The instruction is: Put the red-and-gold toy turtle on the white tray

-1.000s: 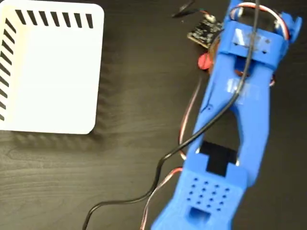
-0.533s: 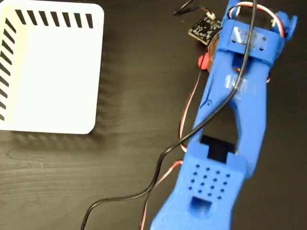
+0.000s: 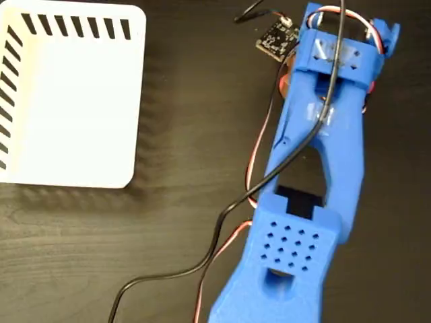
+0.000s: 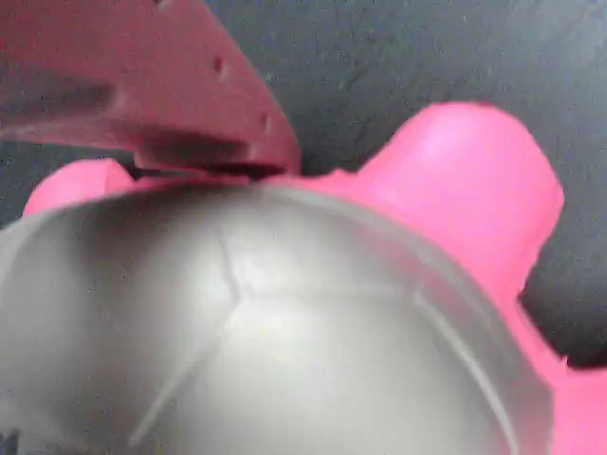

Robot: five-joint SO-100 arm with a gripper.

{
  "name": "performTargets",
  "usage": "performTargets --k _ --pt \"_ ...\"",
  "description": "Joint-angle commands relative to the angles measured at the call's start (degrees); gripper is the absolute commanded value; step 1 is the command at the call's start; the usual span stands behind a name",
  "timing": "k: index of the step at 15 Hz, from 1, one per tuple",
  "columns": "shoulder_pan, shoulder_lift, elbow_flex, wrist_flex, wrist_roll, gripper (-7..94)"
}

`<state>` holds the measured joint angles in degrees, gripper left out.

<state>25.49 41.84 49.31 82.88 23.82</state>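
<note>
End effector [image 4: 190, 142] directly over the red-and-gold toy turtle [image 4: 285, 322]; the wrist view shows one reddish finger [image 4: 161, 85] lying against the upper edge of the domed shell at about 11 o'clock, the opposite finger out of frame, so whether the jaws are parted or closed on the toy cannot be told. The shell, rendered greyish and glossy in this view, fills the lower frame, with pink limbs or head protruding at 2 o'clock and 9 o'clock.

In the fixed view the blue arm [image 3: 323, 155] hides nearly all of the turtle; only a sliver of red [image 3: 283, 82] shows beside the arm at about 1 o'clock of the picture, on the dark table [image 3: 188, 134]. The white tray [image 3: 67, 94] lies well apart, at about 10 o'clock, with nothing in it.

Handling, as a judgement: the toy looks light and soft, likely to deform under pressure; the smooth rounded shell may let the fingers slide off. A grip low across the shell's flanks, between the legs, seems safer than pinching the crown or a single limb.
</note>
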Motion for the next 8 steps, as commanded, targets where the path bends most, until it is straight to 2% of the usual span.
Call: performTargets --k 1,6,8 --pt "0.00 2.90 -0.97 0.00 0.53 43" --pt "0.62 4.39 0.44 -0.88 -0.44 12" --pt "0.79 5.63 1.76 -1.41 -0.88 4"
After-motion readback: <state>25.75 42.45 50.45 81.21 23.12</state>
